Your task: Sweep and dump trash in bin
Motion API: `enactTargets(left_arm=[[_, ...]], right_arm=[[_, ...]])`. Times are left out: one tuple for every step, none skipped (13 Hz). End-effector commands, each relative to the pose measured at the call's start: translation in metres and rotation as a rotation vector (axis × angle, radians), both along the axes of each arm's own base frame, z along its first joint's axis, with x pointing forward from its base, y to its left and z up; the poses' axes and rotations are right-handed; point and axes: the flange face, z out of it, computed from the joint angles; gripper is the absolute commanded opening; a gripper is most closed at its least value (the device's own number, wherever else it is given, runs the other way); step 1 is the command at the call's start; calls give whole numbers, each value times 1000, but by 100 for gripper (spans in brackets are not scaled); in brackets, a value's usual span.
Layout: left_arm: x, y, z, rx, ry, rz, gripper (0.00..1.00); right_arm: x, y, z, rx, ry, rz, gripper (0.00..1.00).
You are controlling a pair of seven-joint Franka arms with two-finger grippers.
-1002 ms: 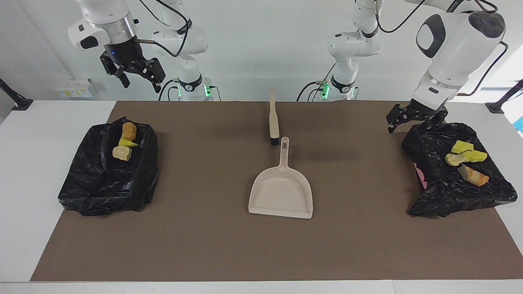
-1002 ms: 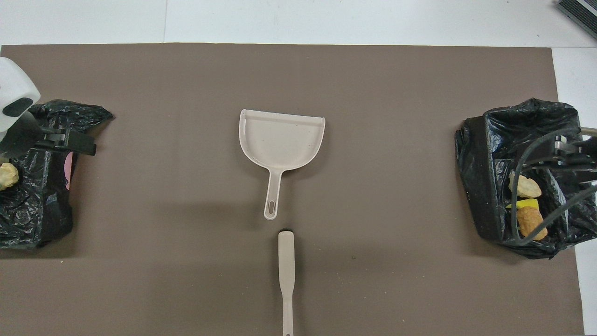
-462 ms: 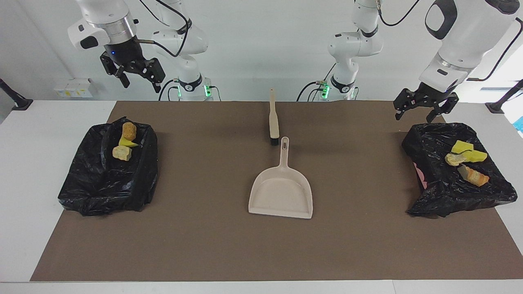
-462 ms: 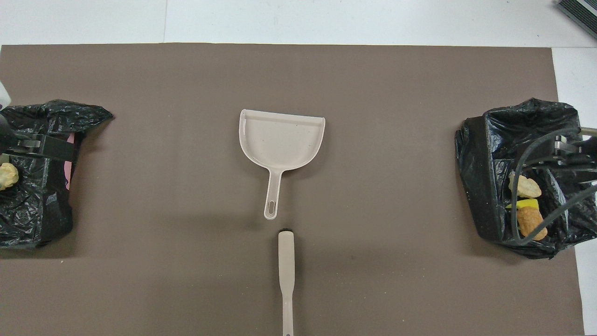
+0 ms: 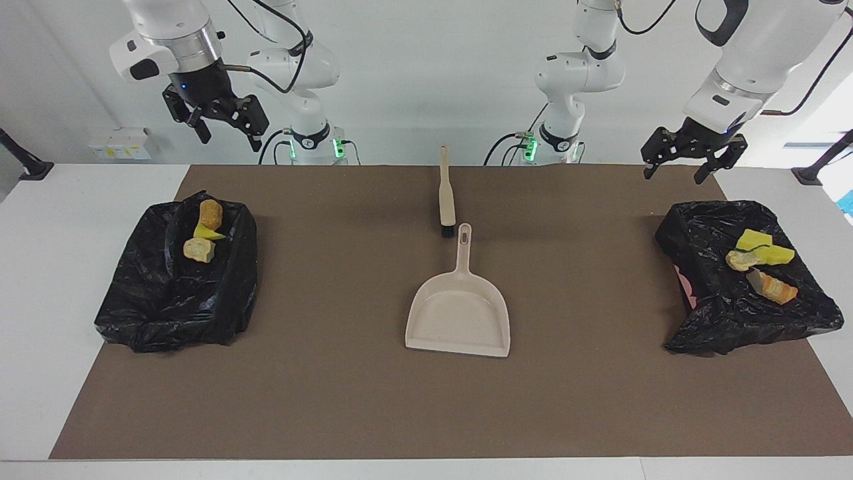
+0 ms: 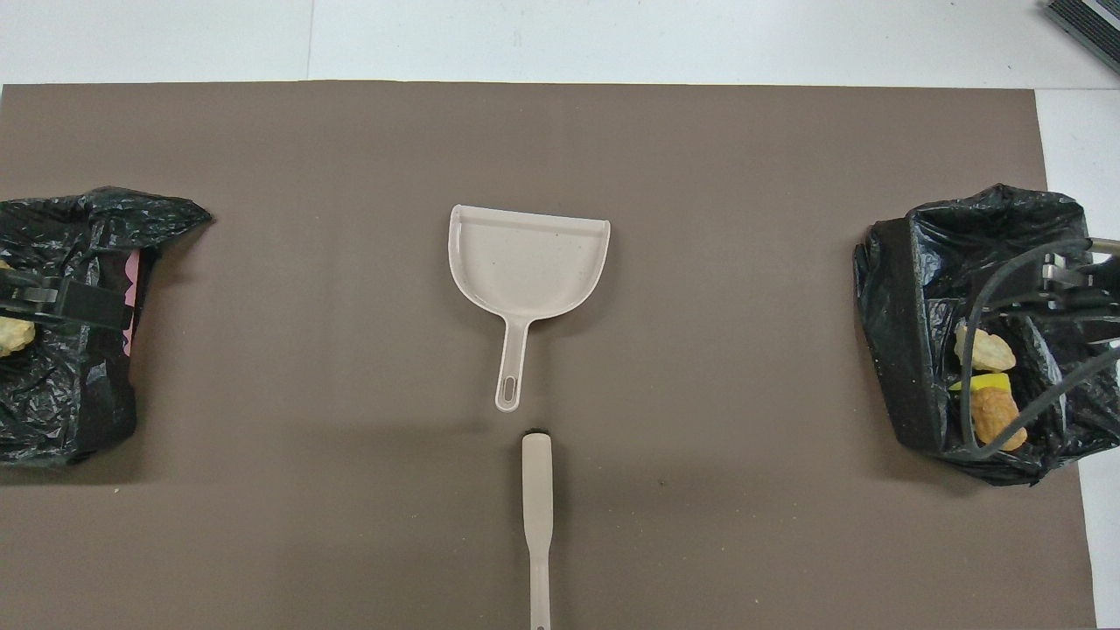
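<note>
Beige brush and beige dustpan lie mid-counter, end to end on one line running away from the robots. Brush is nearer the robots, handle tip toward them, bristles just short of the pan handle loop. Pan mouth faces away from the robots. Both tools sit approx. midway between the two arm bases, so neither arm is clearly nearer; each would reach inward and down along that long axis.

Trash status: no loose pcs visible on the brown mat. Three pcs rest in the black-lined bin at the right arm's end of the counter: a tan lump, a yellow wedge, a pale chunk. The other pcs rest in the bin at the left arm's end: yellow foam, pale chunk, tan-orange lump; probably four pcs, but they overlap and the count is not certain.

Right gripper: raised, over the counter edge by its bin, fingers wide, holding nothing. Left gripper: raised over the mat corner by its bin, fingers wide, holding nothing.

Judgement: sweep-and-dump looks complete, tools parked. If any further move is due, it turns on the tool handles: brush handle points at the robots, the easier pick.
</note>
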Motion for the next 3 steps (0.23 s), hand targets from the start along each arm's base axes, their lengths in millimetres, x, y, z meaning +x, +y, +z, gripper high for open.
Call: enactTargets(left_arm=[[-5, 4, 5, 15, -6, -11, 100], [-5, 4, 5, 13, -8, -9, 100], [-5, 4, 4, 13, -6, -12, 100]], right_arm=[[-3, -5, 0, 18, 5, 19, 100], [-3, -4, 0, 19, 5, 20, 100], [-3, -4, 0, 19, 5, 20, 100]])
